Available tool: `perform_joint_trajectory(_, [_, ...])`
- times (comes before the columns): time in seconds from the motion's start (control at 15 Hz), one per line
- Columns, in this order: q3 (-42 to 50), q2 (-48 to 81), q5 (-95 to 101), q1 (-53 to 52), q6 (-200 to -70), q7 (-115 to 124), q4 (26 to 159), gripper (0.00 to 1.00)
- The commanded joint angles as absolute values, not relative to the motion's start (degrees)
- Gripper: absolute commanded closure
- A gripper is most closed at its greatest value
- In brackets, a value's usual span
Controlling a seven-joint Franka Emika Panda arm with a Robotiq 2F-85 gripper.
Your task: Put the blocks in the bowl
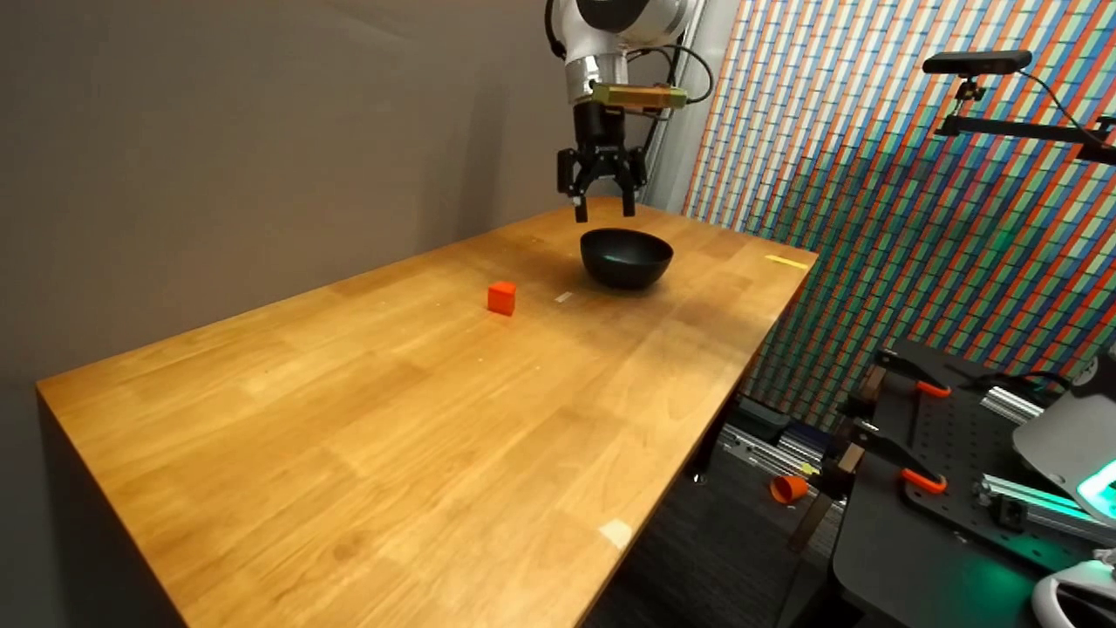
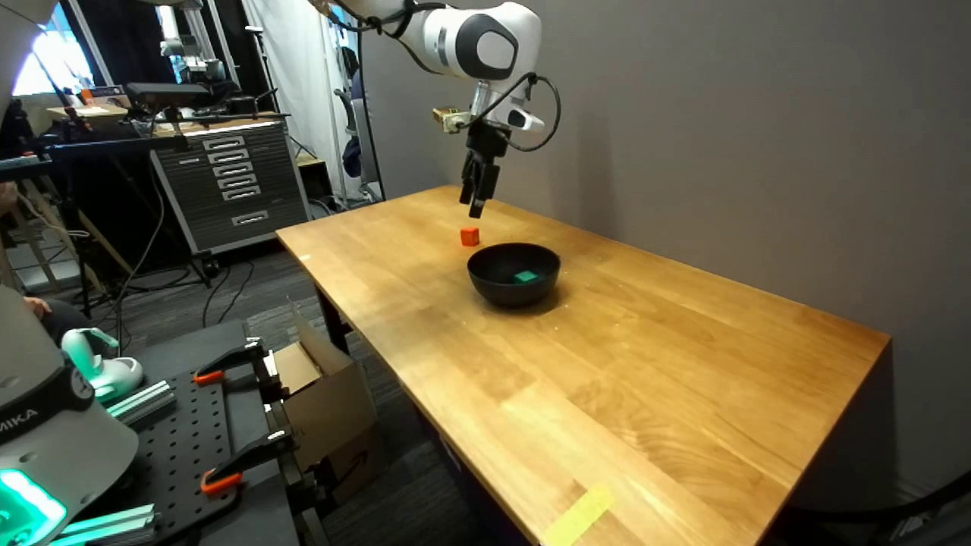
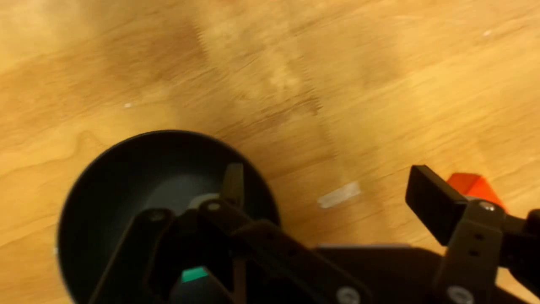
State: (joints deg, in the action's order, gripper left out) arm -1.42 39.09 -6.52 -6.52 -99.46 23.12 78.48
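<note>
In an exterior view, there hung the gripper [image 1: 605, 212], jaws spread wide, the red block [image 1: 501, 298] down on the table [image 1: 366, 436] near the black bowl [image 1: 626, 269]! In an exterior view, the green block [image 2: 525, 277] lay inside that bowl! Wrist view: one finger [image 3: 435, 203] partly hid the red block!

Multicolored backdrop [image 1: 854, 235]: an ext. view looks its way, down along table [image 1: 349, 436] from above near end, mid-dist.; gray wall [image 1: 218, 157] at pic. left.
Drawer cabinet [image 2: 235, 182]: an ext. view looks its way, approx. opp. dir., likewise from above, mid-dist.; wall at pic. right.
Wrist: close, pts down at table; gripper [image 3: 328, 185] in lower pic.
Bowl [image 1: 626, 272], red block [image 1: 501, 298]: both ext. views + wrist.
Green block [image 2: 526, 277]: an ext. view + wrist.
</note>
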Motion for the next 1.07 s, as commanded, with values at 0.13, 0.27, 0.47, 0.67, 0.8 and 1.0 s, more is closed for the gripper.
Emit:
perform_joint_trajectory(0.13, [-6.6, 44.3, -9.9, -8.0, -98.0, 12.1, 71.3, 0.00])
perform_joint_trajectory(0.27, [-7.3, 47.4, -8.2, -9.3, -97.0, 8.4, 68.3, 0.00])
perform_joint_trajectory(0.47, [-7.0, 52.5, -5.1, -11.5, -94.9, 4.0, 63.2, 0.00])
perform_joint_trajectory(0.67, [-6.6, 57.9, -2.2, -13.0, -92.9, 0.7, 56.7, 0.00])
perform_joint_trajectory(0.8, [-6.3, 61.1, -0.3, -13.8, -91.9, -0.7, 52.3, 0.00])
perform_joint_trajectory(1.0, [-6.1, 64.9, 1.3, -14.0, -91.6, -2.9, 45.9, 0.00])
